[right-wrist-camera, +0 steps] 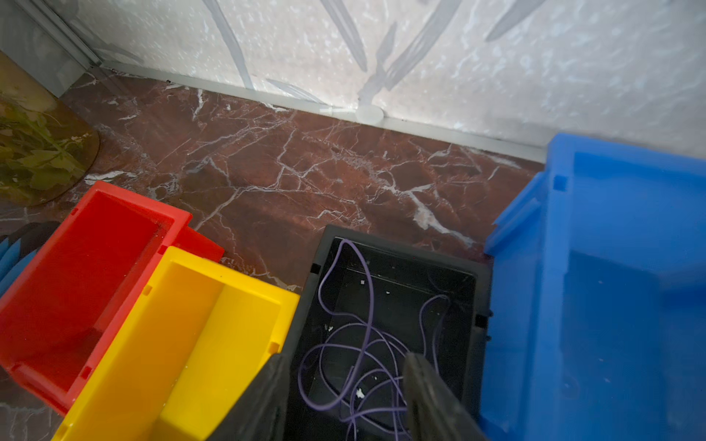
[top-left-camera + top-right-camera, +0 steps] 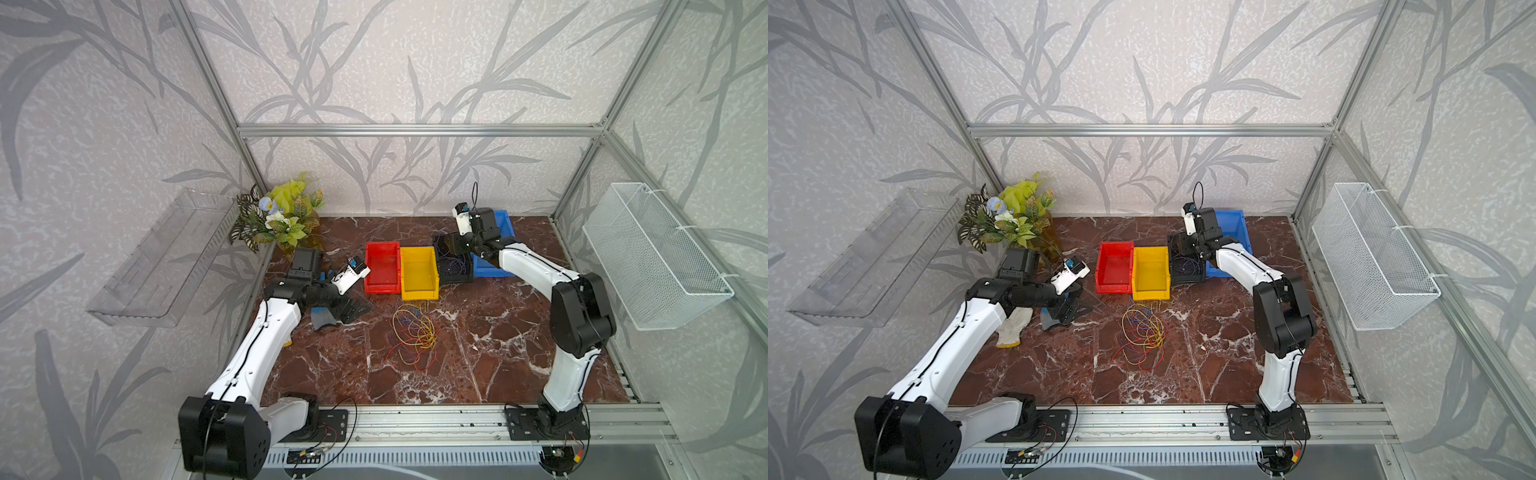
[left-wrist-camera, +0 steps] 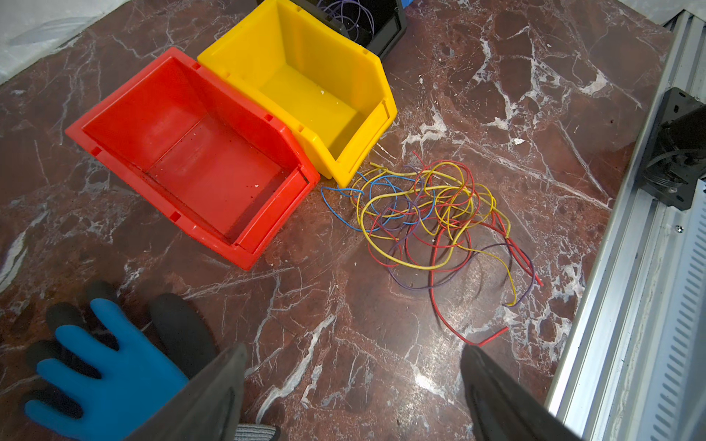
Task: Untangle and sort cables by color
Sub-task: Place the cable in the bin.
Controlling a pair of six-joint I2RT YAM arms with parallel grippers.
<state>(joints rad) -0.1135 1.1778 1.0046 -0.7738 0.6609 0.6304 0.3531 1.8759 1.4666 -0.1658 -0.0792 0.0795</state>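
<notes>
- I am seeing the left gripper [image 3: 353, 348] hanging low over the marble table [image 3: 496, 95]. Its two fingers are standing wide apart and nothing is sitting between them.
- A blue glove [image 3: 114, 359] is lying on the table just beside this gripper.
- The cables [image 3: 431, 221] are lying in one tangled heap on the table, with red, yellow, blue and purple loops crossing one another. The heap is sitting just in front of the yellow bin [image 3: 324, 95], and one yellow loop is reaching almost to its front lip.
- The red bin [image 3: 198, 152] is standing side by side with the yellow bin and is touching it.
- The right gripper [image 1: 345, 359] is hovering over the black bin [image 1: 401, 244]. Its fingers are parted and they are pinching nothing that I can see.
- Some purple cables [image 1: 368, 317] are lying in loose loops on the floor of the black bin, under the right gripper.
- The blue bin [image 1: 611, 267] is standing just beside the black bin, on the side away from the yellow bin.
- In both top views the heap is lying between the two arms, well apart from each gripper.
</notes>
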